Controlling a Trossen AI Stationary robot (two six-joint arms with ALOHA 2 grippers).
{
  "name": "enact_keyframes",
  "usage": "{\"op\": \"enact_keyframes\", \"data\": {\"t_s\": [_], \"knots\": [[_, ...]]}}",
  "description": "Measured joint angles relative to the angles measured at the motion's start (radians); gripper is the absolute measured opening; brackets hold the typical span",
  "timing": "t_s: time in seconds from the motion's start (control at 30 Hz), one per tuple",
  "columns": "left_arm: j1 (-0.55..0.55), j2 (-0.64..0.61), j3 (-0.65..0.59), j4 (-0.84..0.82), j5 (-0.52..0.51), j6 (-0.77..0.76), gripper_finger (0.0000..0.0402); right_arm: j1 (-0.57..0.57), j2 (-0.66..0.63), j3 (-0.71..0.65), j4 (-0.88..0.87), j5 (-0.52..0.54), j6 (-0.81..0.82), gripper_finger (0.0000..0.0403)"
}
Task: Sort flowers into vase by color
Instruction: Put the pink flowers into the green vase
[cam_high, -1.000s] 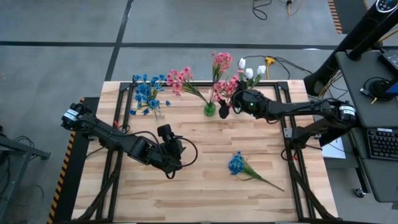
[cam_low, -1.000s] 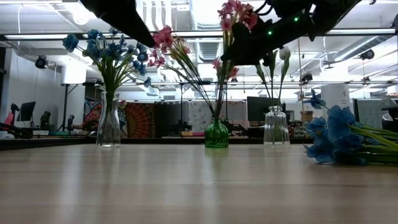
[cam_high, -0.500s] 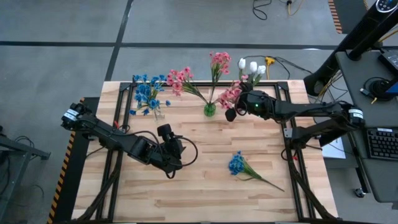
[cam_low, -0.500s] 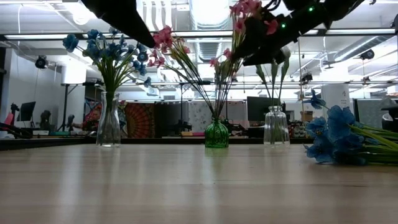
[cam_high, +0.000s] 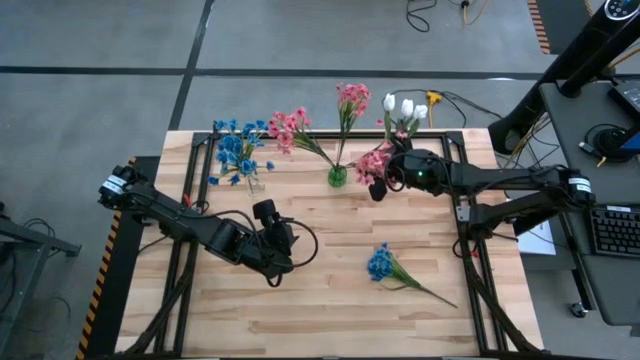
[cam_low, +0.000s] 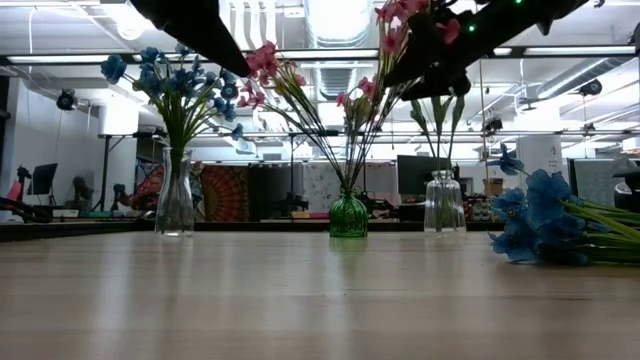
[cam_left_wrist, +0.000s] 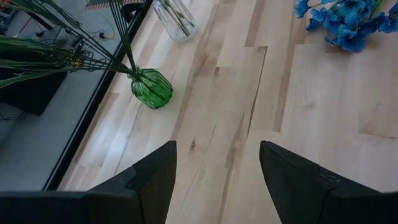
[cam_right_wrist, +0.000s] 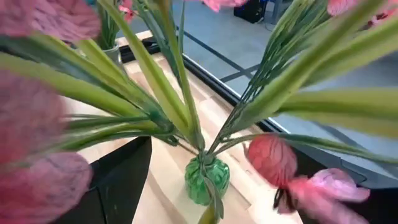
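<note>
- Flowers: blue sprigs (cam_high: 238, 152), pink sprigs (cam_high: 345, 110) and white buds (cam_high: 404, 108) stand in vases.
- One blue sprig (cam_high: 381, 263) lies loose, well apart from green vase (cam_high: 337, 177).
- Right gripper (cam_high: 378, 186) beside green vase, jaws wide, empty; left gripper (cam_high: 283, 243) parted, empty.

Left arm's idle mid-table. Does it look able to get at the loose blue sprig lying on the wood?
Probably yes. The blue sprig lies alone on bare table, with nothing between it and the open left gripper. The right gripper is off by the green vase.
</note>
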Motion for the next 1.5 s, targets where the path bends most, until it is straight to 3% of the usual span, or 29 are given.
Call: {"op": "enact_keyframes", "data": {"t_s": [0.8,1.5], "knots": [[0.001,0.000,0.000,0.000,0.001,-0.004,0.0213,0.014,-0.150,0.000,-0.347,-0.001,0.146,0.0341],[0.001,0.000,0.000,0.000,0.001,-0.004,0.0213,0.021,-0.265,0.000,-0.360,-0.056,0.191,0.0350]]}}
